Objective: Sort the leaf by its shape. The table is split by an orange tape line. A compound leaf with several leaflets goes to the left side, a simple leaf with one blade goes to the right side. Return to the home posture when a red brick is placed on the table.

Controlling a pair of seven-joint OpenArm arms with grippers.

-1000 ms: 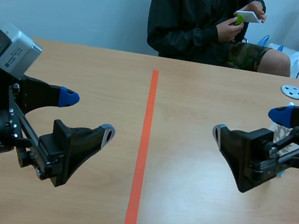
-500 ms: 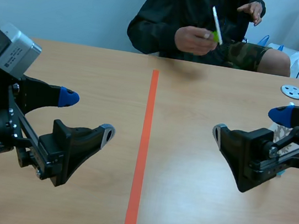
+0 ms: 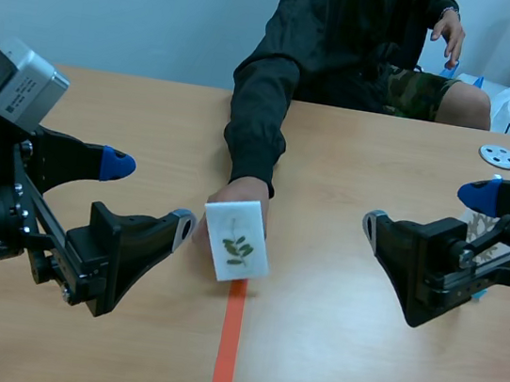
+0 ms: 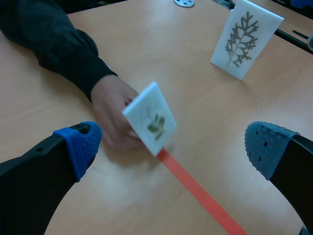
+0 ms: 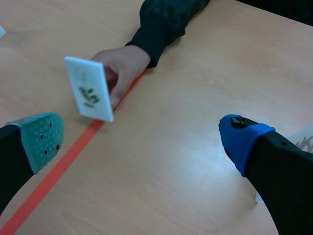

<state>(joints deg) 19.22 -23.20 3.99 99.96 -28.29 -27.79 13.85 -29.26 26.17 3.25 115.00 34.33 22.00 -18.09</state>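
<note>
My left gripper (image 3: 151, 195) and right gripper (image 3: 425, 211) both gape wide, empty. Between them a person's hand (image 3: 247, 193) holds the leaf card (image 3: 236, 241), tilted, over the orange line (image 3: 226, 358).

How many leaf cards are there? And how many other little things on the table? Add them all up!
Leaf cards: 2 (the held card in the person's hand, and the standing card)
Grey disc: 1
Total: 3
</note>
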